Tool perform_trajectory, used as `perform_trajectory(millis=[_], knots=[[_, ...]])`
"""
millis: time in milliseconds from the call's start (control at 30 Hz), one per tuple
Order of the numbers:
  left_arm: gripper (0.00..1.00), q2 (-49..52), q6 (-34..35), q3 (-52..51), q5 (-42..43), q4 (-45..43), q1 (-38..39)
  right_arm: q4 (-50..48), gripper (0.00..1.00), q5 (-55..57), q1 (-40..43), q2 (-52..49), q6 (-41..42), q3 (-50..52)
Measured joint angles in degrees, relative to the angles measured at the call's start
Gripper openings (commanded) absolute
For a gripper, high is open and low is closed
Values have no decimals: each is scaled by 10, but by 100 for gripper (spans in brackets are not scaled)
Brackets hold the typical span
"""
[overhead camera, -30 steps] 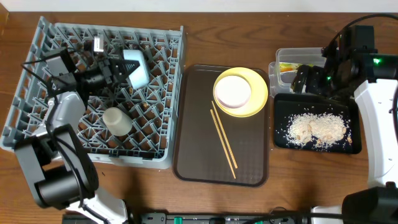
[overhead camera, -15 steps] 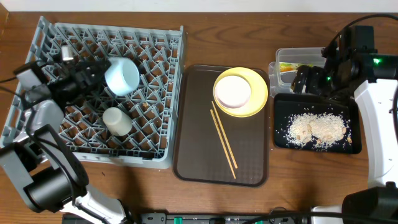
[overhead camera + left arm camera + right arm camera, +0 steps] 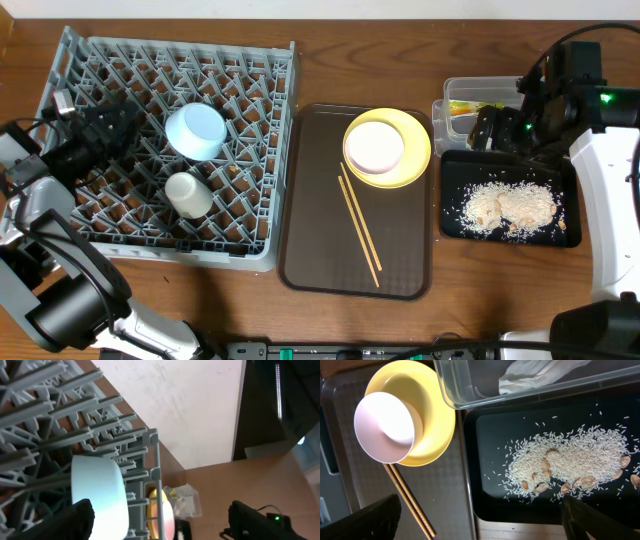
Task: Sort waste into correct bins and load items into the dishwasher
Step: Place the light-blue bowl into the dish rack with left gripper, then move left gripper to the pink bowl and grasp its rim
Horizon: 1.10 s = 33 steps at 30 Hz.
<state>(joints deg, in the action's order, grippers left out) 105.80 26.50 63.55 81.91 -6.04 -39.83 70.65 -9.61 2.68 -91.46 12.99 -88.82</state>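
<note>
From overhead: in grey dish rack (image 3: 250,150) toward the table's left edge, light blue bowl (image 3: 196,130) and white cup (image 3: 187,194); left gripper (image 3: 108,128) near the bowl. Right gripper (image 3: 492,128) near the right edge, beside clear tub (image 3: 462,92).

From left wrist: spread wide, grasping nothing; bowl among the pegs.

From right wrist: likewise wide and empty, above black tray (image 3: 485,485) holding rice scraps (image 3: 560,460).

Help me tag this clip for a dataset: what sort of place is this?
Probably a lab tabletop staged as a dish-clearing station: a square grey plastic dish rack on a wooden table, beside a dark brown serving tray holding a round yellow plate.
</note>
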Motion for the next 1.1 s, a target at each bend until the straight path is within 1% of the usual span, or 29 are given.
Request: perform_trajectory(millis=[133,267,533,700,767,833,933,1000,1100], knots=[[89,-4,24,0,-9,0,17,0,99,0,0,0,0,0],[89,-34,43,0,-33,1,60,0,99,0,0,0,0,0],[90,-148,81,0,-136,-2,196,1,99,0,0,0,-1,0],[90,-159,78,3,-195,-1,285,3,99,0,0,0,-3,0],[90,-159,58,10,-213,23,314,3,99,1,0,0,-4,0],[90,-159,27,24,-237,70,339,4,99,2,0,0,-5,0],[90,-159,-39,57,-289,175,376,4,99,2,0,0,-6,0],[90,-159,-90,85,-339,259,400,5,99,3,0,0,-6,0],[90,-159,-152,128,-412,338,433,6,99,7,0,0,-6,0]])
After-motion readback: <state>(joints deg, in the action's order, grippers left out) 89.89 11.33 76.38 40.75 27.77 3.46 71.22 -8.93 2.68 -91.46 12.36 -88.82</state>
